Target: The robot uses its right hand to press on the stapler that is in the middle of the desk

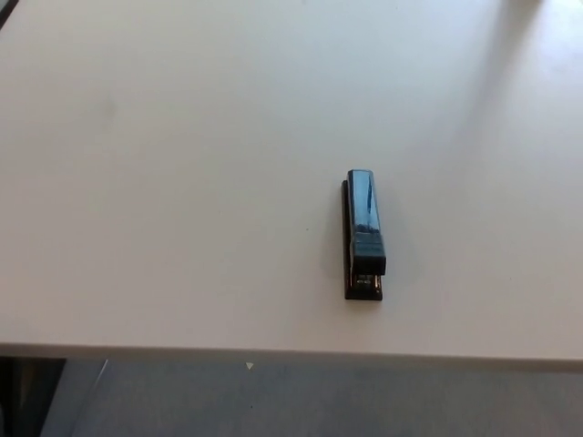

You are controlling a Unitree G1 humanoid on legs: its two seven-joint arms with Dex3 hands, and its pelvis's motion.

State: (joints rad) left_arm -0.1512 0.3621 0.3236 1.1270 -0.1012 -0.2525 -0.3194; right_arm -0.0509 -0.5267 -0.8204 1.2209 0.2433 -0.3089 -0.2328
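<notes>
You are looking down on a pale, off-white worktop (182, 182) that fills nearly the whole head view; its near edge runs straight across the bottom, from about 8 o'clock to about 4 o'clock; below that edge you see a strip of grey floor (319, 401) with a small pale speck on it near 6 o'clock, and a dark patch at the bottom left corner that you cannot identify. The stapler (363, 233) lies flat on the worktop, just off the centre of the view toward 4 o'clock; it is dark, almost black, with a bluish sheen along its top arm; its long axis runs very nearly from 12 o'clock to 6 o'clock, with only a slight lean; the end toward 6 o'clock shows a stepped block on the arm and a glint of metal beneath it, and that end lies near the worktop's near edge but clearly short of it; a thin dark line of the base shows along the stapler's side toward 9 o'clock. Nothing touches the stapler, and the surface all round it is bare; a soft shadow band crosses the far corner toward 1 o'clock. Neither of the robot's hands appears in the view; so you cannot tell whether the fingers on either side are spread wide, drawn narrow or holding anything; the stapler's top arm is untouched.
</notes>
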